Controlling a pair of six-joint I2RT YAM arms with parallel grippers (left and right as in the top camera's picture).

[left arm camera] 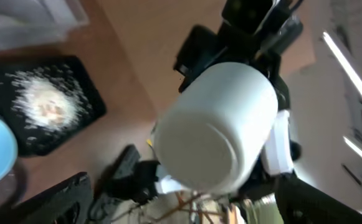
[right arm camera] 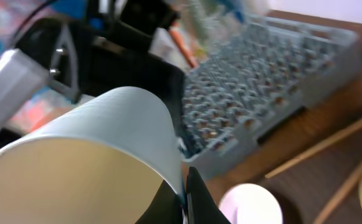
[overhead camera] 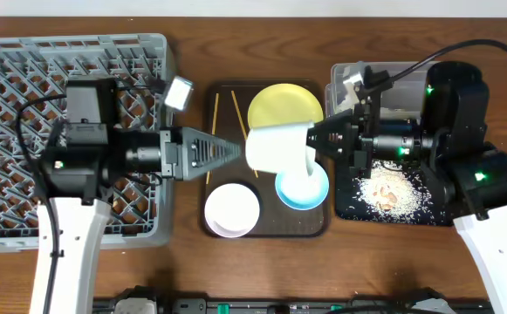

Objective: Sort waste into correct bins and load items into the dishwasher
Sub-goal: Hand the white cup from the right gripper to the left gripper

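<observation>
The small white cup point(overhead camera: 277, 148) hangs on its side above the brown tray point(overhead camera: 270, 228), partly over the light blue bowl point(overhead camera: 310, 194). The right pincer point(overhead camera: 316, 139) pinches its rim wall. The left pincer point(overhead camera: 232, 150) points at the cup's base, just beside it; spread or pressed together, I cannot tell. The rim hold looks thin: a nudge from the left tip could twist the cup loose onto the bowl

Overhead sharp and bright (wrist views blurred)
</observation>
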